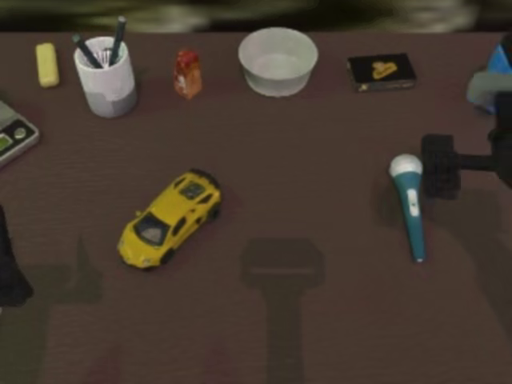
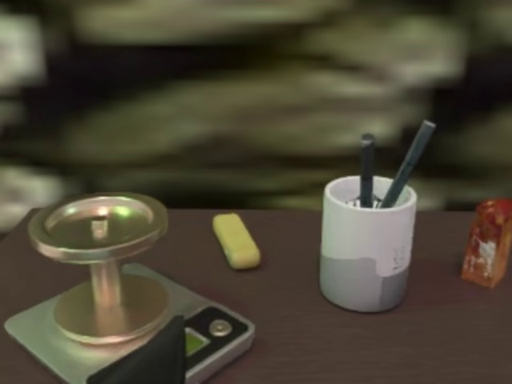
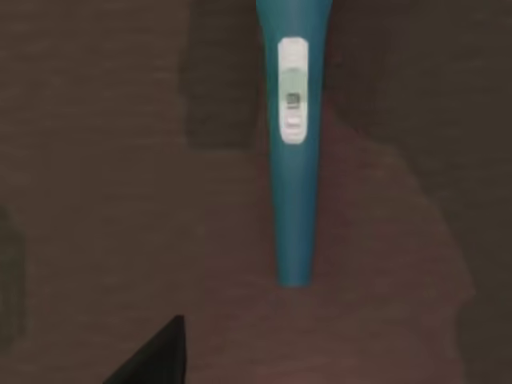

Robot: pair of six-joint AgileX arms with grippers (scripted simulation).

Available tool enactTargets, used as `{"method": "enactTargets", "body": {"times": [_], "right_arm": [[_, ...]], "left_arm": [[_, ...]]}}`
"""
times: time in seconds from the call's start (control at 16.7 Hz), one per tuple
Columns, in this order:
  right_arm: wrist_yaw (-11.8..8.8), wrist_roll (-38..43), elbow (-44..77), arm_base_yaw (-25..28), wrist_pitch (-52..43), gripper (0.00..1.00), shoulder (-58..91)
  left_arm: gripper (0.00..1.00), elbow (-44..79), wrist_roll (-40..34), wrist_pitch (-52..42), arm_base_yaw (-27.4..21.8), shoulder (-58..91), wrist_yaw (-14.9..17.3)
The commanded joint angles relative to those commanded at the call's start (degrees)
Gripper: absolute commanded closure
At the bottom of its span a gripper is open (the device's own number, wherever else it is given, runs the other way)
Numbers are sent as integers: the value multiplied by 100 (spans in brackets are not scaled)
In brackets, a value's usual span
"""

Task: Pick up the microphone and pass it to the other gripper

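One microphone lies flat on the counter toward its right side, white head away from the near edge. The right pincer hovers just beside the head, holding nothing; I cannot tell how far its fingers are parted. The left pincer sits parked at the left edge, its opening also unclear.

We are holding our right arm in from the top view's right edge, its black right hand hanging above the counter's right part; whether its fingers are apart cannot be made out. Our left arm is sitting parked at the left edge, only a dark part of the left hand showing.
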Motion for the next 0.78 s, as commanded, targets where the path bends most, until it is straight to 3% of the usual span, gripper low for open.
{"method": "enactTargets", "body": {"times": [0.36,0.78], "right_arm": [[53,420,1370,402,-945,0,1955],[56,469,1534,426,-1057,0,2195]], "left_arm": [[0,0,0,0,0,0,0],[0,0,0,0,0,0,0]]}}
